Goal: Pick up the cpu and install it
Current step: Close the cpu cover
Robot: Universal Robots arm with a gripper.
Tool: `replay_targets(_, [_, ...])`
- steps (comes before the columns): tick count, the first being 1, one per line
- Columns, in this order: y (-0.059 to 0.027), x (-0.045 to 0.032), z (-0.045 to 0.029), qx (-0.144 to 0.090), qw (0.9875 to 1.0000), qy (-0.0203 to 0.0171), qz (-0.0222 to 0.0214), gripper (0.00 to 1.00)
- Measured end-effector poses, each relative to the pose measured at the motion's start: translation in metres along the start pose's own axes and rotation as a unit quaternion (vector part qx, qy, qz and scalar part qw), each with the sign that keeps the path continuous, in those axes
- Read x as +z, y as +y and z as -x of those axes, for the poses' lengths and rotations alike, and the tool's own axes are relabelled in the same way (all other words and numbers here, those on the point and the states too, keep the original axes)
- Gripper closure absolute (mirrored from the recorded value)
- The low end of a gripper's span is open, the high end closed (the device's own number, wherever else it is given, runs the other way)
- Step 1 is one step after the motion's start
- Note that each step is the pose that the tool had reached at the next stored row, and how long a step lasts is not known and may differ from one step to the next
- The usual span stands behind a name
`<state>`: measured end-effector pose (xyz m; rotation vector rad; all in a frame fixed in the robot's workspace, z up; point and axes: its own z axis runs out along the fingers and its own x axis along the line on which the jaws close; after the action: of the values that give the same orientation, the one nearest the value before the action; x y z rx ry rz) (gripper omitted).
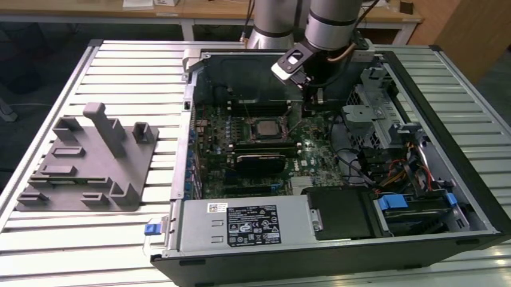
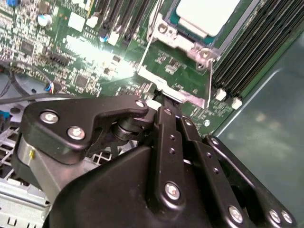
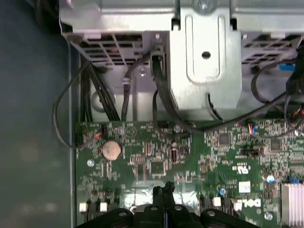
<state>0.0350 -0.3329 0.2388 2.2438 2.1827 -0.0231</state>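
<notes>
The cpu [image 1: 264, 127] lies flat in its socket on the green motherboard [image 1: 319, 156] inside the open computer case. In the second wrist view its silver top [image 2: 206, 14] sits within the metal socket frame [image 2: 183, 78]. My gripper [image 1: 308, 109] hangs inside the case just to the exterior view's right of the socket. The black fingers [image 2: 164, 118] are pressed together with nothing between them, and their tips end at the edge of the socket frame. In the first wrist view the gripper [image 3: 164, 191] points down over the board.
The case wall [image 1: 447, 137] and a metal drive cage [image 1: 375, 116] with cables stand close on the exterior view's right of the arm. A power supply [image 1: 239, 224] fills the near end. A grey fixture [image 1: 88, 161] sits on the slatted table [image 1: 119, 72] at the exterior view's left.
</notes>
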Motion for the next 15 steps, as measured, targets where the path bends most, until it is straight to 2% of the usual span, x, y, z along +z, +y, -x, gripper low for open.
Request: replay_targets(15, [-0.0391, 0.0001, 0.0011, 0.0, 1.0, 0.0, 0.0006, 0.89])
